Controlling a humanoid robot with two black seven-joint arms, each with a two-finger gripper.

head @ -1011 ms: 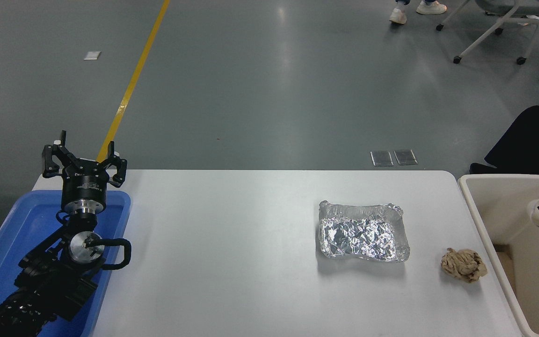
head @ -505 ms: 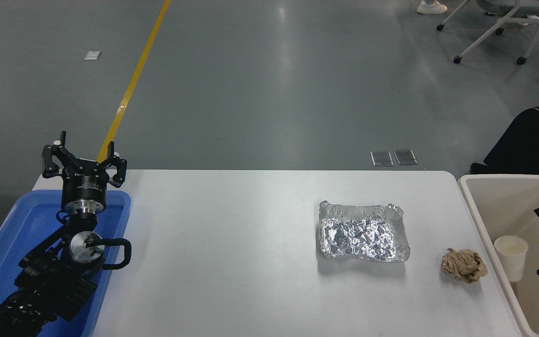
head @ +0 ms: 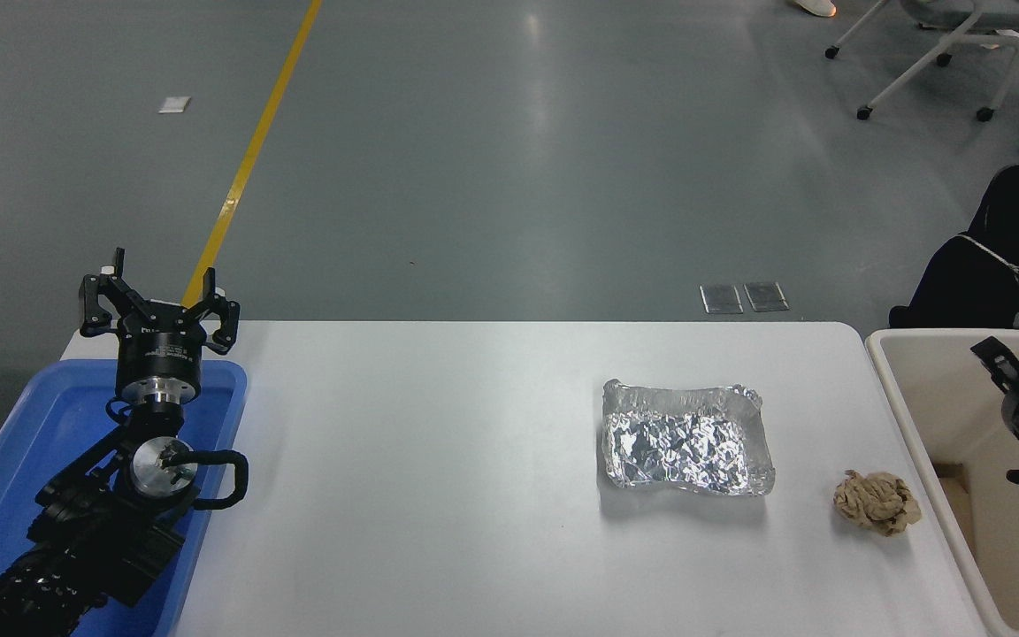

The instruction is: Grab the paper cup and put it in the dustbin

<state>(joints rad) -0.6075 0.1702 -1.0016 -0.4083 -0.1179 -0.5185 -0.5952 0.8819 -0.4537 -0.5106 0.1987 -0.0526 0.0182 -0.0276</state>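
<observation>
Logging counts, largest first.

One white table (head: pixel 439 460): flat, smooth, matte, with rounded far corners.

One dustbin (head: pixel 934 334): cream-beige plastic, rectangular, with a thick rounded rim and deep walls. It stands at the table's right end, and the picture edge cuts it off.

One blue tray (head: pixel 49 416): shallow, glossy plastic, at the table's left end.

Two arms, both black. My left arm lies over the blue tray. The left claw (head: pixel 160 287) points away from the camera with its fingers spread, and nothing is in it.

One foil tray (head: pixel 686 438): silver, crinkled all over, with a wavy bent rim. It sits right of centre on the table, well apart from the bin.

My right claw (head: pixel 1018 416) comes in from the right edge and hangs over the dustbin's inside. The frame crops part of it. The two fingers I can see stand wide apart, so it is released, with nothing between them.

One paper wad (head: pixel 877 502): brown, crumpled into a rough ball. It lies on the table between the foil tray and the dustbin's rim, near the rim but not touching it.

Paper cup: count visible, zero. It is not in either claw. The picture edge hides much of the bin's interior, so I cannot tell where the cup lies.
</observation>
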